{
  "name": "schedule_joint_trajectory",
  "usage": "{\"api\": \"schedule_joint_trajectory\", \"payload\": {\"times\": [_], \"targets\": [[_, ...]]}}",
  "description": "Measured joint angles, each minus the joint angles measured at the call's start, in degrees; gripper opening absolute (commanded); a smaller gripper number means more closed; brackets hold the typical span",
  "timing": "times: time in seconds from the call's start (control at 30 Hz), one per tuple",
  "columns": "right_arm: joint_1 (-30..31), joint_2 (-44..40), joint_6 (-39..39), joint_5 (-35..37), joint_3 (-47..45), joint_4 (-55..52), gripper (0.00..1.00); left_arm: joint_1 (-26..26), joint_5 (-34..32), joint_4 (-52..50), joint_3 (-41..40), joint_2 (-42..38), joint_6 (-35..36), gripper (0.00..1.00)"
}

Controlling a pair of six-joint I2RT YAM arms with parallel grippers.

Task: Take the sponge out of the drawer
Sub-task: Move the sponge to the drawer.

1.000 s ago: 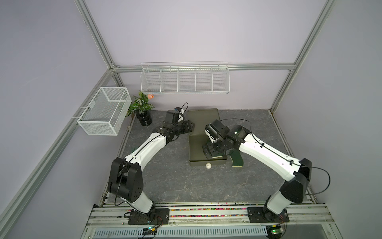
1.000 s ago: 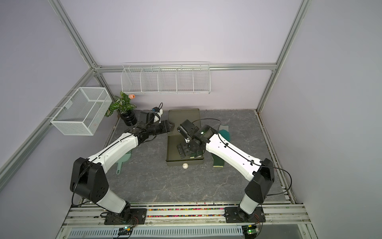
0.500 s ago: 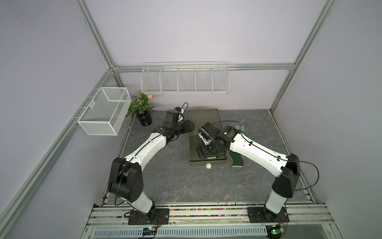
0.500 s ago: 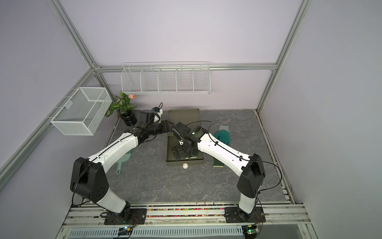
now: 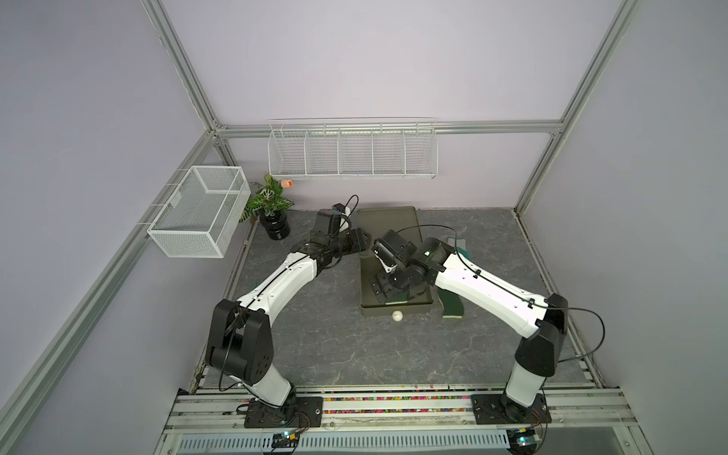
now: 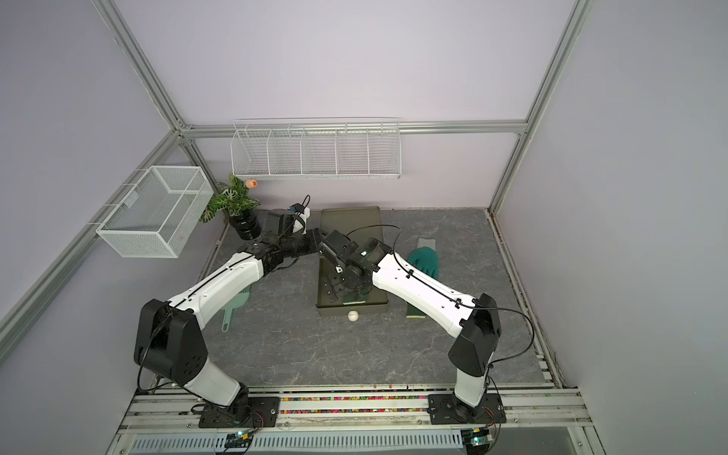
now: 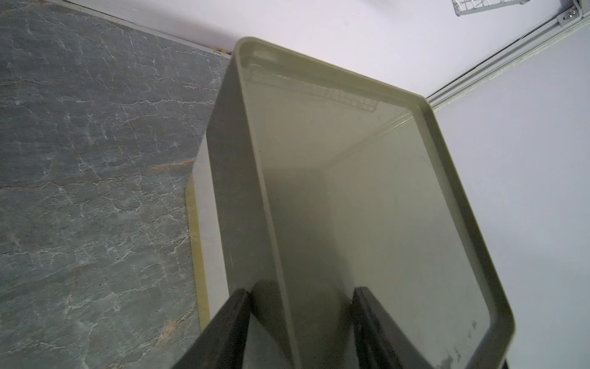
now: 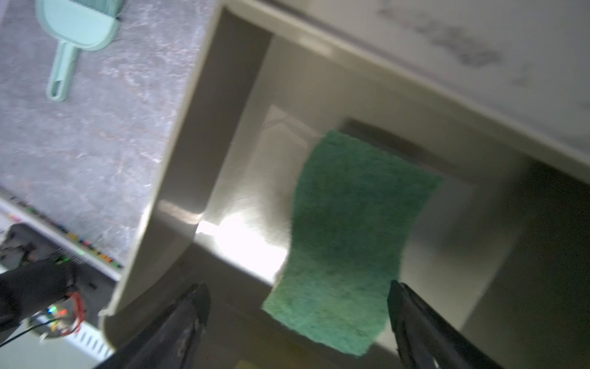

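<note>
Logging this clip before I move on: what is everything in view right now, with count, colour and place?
olive plastic cabinet: 1, olive, back centre of the grey marbled tabletop
pulled-out drawer: 1, olive, open toward the front, white round knob
green scouring sponge: 1, green, inside the drawer
dark green pad with yellow edge: 1, tabletop, beside the drawer, right arm's side
teal rubber glove: 1, teal, behind that pad
mint plastic dustpan: 1, mint, under the left arm
potted plant: 1, green, black pot, back left corner
white wire basket: 1, left wall
white wire rack: 1, back wall
left end effector: 1, black, straddling the cabinet's edge
right end effector: 1, black, open over the sponge
</note>
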Motion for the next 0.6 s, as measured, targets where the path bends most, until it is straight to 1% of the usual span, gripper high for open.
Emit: {"api": "schedule_joint_trajectory", "payload": {"times": [0.27, 0.6], "targets": [[-1.16, 0.02, -0.04, 3.13, 0.04, -1.31, 0.89, 0.0, 0.0, 0.0, 0.0, 0.0, 0.0, 0.55], [-1.79, 1.68, -0.04, 1.55, 0.2, -1.25, 0.89, 0.0, 0.02, 0.0, 0.0, 0.0, 0.02, 0.55]]}}
